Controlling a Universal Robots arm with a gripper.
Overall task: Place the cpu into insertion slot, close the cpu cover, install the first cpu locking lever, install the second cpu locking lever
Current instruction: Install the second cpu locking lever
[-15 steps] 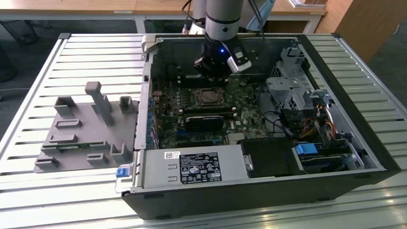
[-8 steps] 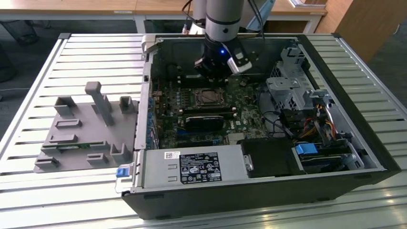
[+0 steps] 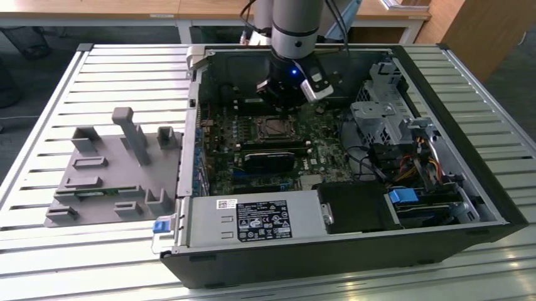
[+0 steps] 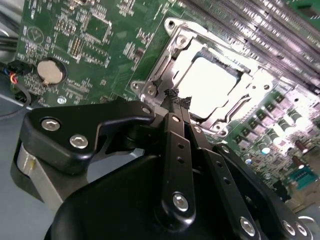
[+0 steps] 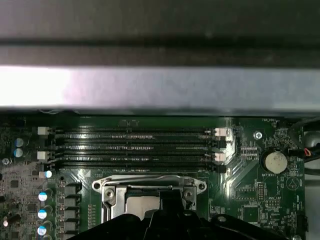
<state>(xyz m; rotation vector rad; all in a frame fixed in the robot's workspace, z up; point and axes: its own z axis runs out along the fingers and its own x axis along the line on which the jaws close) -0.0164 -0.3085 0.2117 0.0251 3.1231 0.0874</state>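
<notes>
While the arm hangs over the open computer case [image 3: 469,207] on the desk [image 3: 50,125], its hand [image 4: 177,100] sits just above the edge of the slot [image 4: 170,55] in the green board [image 4: 90,35]. The hand's fingers [image 4: 172,130] are pressed close together, with nothing between them. The chip [image 4: 212,85] lies flat in the slot, and the metal cover [image 4: 195,42] is down around it. A round silver battery [image 4: 50,71] sits nearby.

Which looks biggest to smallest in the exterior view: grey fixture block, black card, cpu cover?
1. grey fixture block, beside the case
2. black card
3. cpu cover

The card and cover lie on the same board, so that order is fair.
</notes>
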